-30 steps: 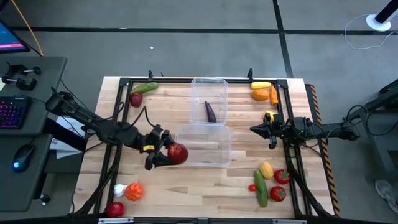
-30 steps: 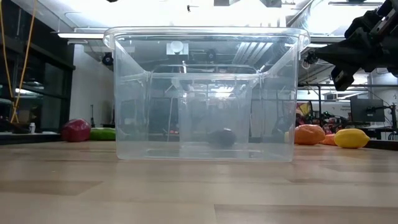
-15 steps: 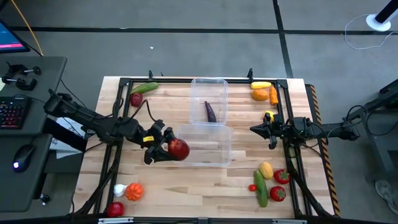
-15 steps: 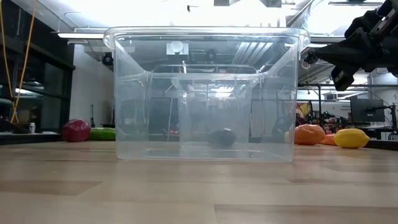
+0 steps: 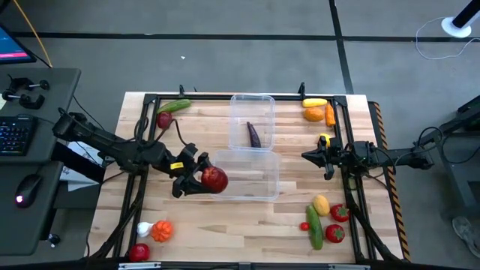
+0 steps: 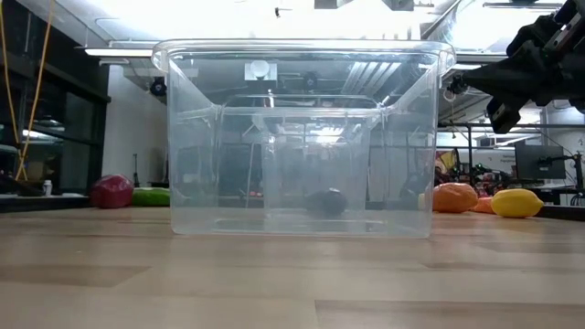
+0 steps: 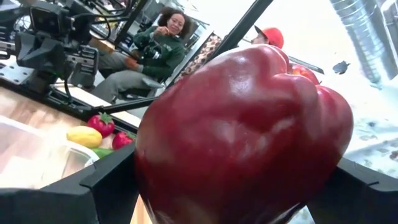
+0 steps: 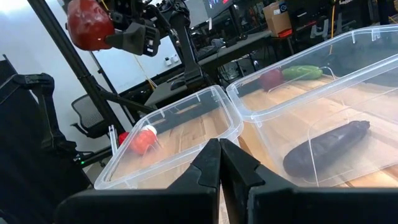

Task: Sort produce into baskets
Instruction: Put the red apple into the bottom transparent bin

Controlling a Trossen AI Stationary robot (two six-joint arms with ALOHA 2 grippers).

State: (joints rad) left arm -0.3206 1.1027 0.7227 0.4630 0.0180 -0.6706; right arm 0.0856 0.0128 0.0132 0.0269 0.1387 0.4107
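Left pincer (image 5: pixel 196 180) is up over the desk (image 5: pixel 247 225), clamped on a red bell pepper (image 5: pixel 214 178), right at the nine o'clock rim of the near basket (image 5: pixel 266 161). In the left wrist view the pepper (image 7: pixel 242 130) fills the frame, a dark finger pressed against each flank, fingers spread to about its full girth. That skin is glossy and hard-looking; I'd call it smooth and a bit slippery, rigid enough to take a firm squeeze, and light for its size. The hold across the widest part, at the shoulders below the stem dimple, looks like the right place, since a grip nearer the top or bottom would likely let it squirt out.

Right pincer (image 5: pixel 327 157) waits at three o'clock, fingers closed together on nothing. The far basket (image 5: pixel 238 112) at twelve holds a purple eggplant (image 5: pixel 253 135). More produce lies at five o'clock, including a lemon (image 5: pixel 321 204).
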